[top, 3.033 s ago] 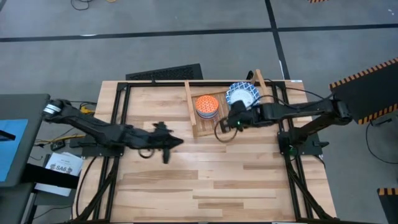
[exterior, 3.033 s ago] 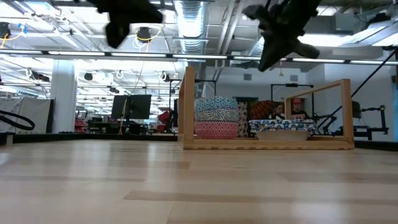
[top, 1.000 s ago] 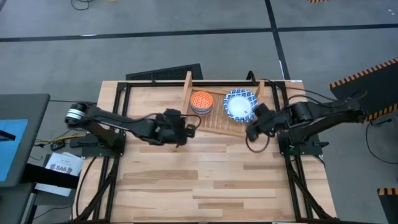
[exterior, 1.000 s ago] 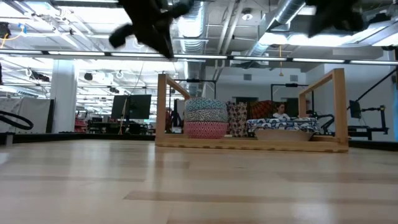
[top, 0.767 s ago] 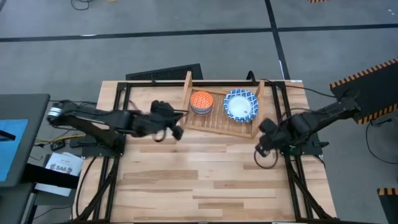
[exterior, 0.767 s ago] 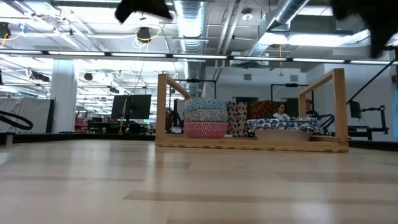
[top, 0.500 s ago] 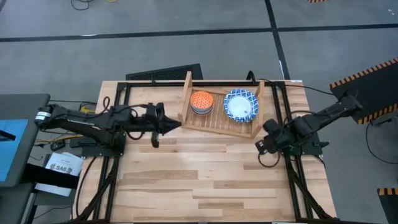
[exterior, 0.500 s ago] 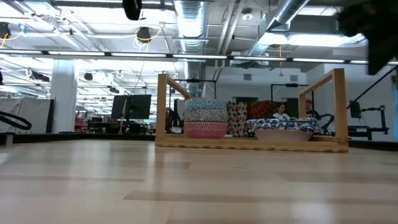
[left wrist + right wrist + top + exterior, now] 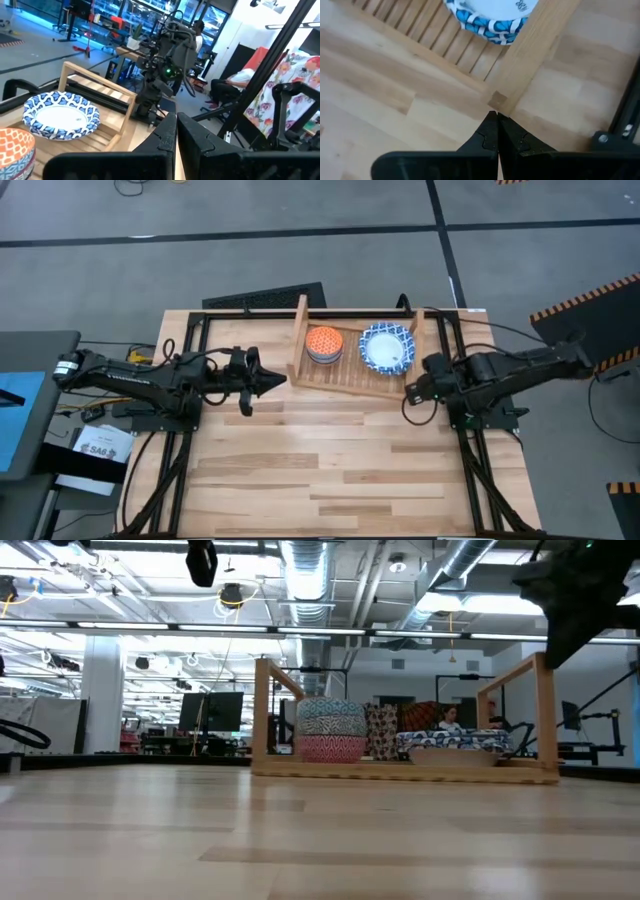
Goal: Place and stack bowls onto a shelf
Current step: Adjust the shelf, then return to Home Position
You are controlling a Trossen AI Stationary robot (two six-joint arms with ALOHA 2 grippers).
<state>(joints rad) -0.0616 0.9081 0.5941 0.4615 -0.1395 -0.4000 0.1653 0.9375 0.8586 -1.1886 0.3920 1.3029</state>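
The wooden shelf point(image 9: 352, 378) lies on the table's far middle, resting on its slatted base between two upright side boards. In its left part stands a stack of small bowls point(image 9: 324, 343) point(image 9: 332, 730), orange on top. Beside them sit the wide white bowls with blue rims point(image 9: 387, 348) point(image 9: 455, 744) point(image 9: 60, 114). My left gripper point(image 9: 281, 379) point(image 9: 175, 131) is shut and empty, pointing level at the shelf's left board from the left. My right gripper point(image 9: 407, 394) point(image 9: 496, 122) is shut and empty, slanting down above the shelf's near right corner point(image 9: 497, 100).
A black metal frame point(image 9: 196, 330) runs along the table's left, far and right sides. A black flat object point(image 9: 265, 297) lies at the far edge. Bare wooden tabletop point(image 9: 330, 470) stretches across the near half. A person sits in the room beyond point(image 9: 235, 82).
My left gripper has risen and tipped up from a slight downward slant to level. My right gripper has moved right from over the shelf to beside the shelf's near right corner. The shelf and bowls have shifted left and turned a little.
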